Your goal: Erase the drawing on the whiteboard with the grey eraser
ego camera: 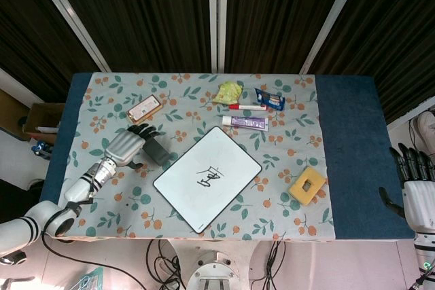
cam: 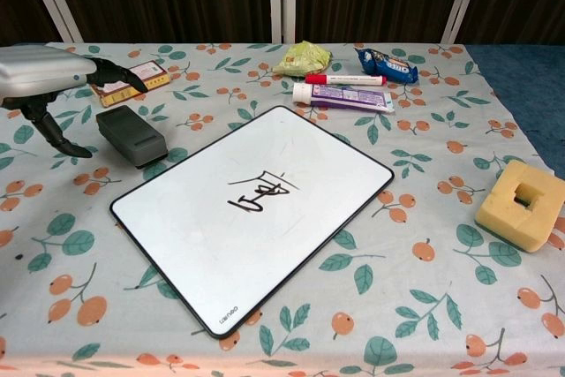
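The whiteboard (ego camera: 207, 178) lies tilted in the middle of the table, with a black scribble (cam: 262, 193) near its centre. The dark grey eraser (ego camera: 158, 151) rests flat on the cloth just off the board's upper left edge, and shows in the chest view too (cam: 132, 136). My left hand (ego camera: 129, 144) hovers right beside the eraser on its left. Its fingers are spread above the eraser's far end and its thumb (cam: 55, 134) points down, and it holds nothing. My right hand (ego camera: 414, 181) stands off the table's right edge, fingers apart and empty.
A yellow sponge (cam: 523, 205) sits to the right of the board. Behind the board lie a purple tube (cam: 344, 96), a red marker (cam: 346, 79), a blue snack packet (cam: 387, 63) and a yellow-green wrapper (cam: 305, 57). A small flat box (ego camera: 144, 108) lies behind my left hand.
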Robot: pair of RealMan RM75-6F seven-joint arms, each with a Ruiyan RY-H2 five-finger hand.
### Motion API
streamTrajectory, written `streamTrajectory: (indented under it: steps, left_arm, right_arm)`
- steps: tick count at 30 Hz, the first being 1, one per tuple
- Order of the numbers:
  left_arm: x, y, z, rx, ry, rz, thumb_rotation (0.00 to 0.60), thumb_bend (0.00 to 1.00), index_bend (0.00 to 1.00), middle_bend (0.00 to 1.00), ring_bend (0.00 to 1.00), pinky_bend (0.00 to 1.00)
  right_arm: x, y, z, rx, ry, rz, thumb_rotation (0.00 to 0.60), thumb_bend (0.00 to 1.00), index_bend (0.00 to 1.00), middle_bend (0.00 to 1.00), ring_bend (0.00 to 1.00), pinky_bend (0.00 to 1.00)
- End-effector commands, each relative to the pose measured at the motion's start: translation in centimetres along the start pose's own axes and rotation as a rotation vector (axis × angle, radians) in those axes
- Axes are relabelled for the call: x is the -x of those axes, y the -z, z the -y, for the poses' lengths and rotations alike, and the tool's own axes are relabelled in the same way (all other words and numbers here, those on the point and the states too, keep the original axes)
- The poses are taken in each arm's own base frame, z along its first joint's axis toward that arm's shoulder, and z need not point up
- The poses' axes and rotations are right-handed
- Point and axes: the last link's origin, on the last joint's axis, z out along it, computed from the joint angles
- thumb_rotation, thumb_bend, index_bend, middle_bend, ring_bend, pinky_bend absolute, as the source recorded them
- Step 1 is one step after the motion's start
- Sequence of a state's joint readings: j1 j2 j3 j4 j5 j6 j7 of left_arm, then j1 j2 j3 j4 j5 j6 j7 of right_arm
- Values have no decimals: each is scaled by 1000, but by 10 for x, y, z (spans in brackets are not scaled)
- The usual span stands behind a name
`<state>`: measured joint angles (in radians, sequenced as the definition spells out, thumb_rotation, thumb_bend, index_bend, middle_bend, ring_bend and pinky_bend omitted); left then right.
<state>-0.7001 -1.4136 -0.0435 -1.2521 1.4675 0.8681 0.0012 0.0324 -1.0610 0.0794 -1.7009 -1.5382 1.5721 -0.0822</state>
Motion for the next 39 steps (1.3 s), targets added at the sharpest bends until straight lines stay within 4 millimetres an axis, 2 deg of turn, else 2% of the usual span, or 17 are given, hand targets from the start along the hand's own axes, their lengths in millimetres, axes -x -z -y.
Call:
streamTrajectory:
  steps: [1, 17, 35, 39]
  left_arm:
    - [0, 0, 0, 1, 0, -2, 600, 147, 145, 110, 68, 188]
    - [-4, 0, -8, 31, -9, -21, 600, 146, 145, 110, 68, 188]
    - [-6, -20, -20, 77, -81, 30, 600, 180, 191, 126, 69, 202]
    - [-6, -28, -24, 86, -102, 58, 600, 194, 231, 162, 112, 222]
  right_arm:
    - [0, 0, 0, -1, -1, 0, 600, 224, 0, 0, 0, 0]
    - [3, -2, -1, -3, -4, 2, 600, 223, 0, 0, 0, 0]
    - [4, -3, -4, 7, -9, -10, 600, 228, 0, 0, 0, 0]
    - [4, -3, -4, 11, -10, -15, 600, 230, 0, 0, 0, 0]
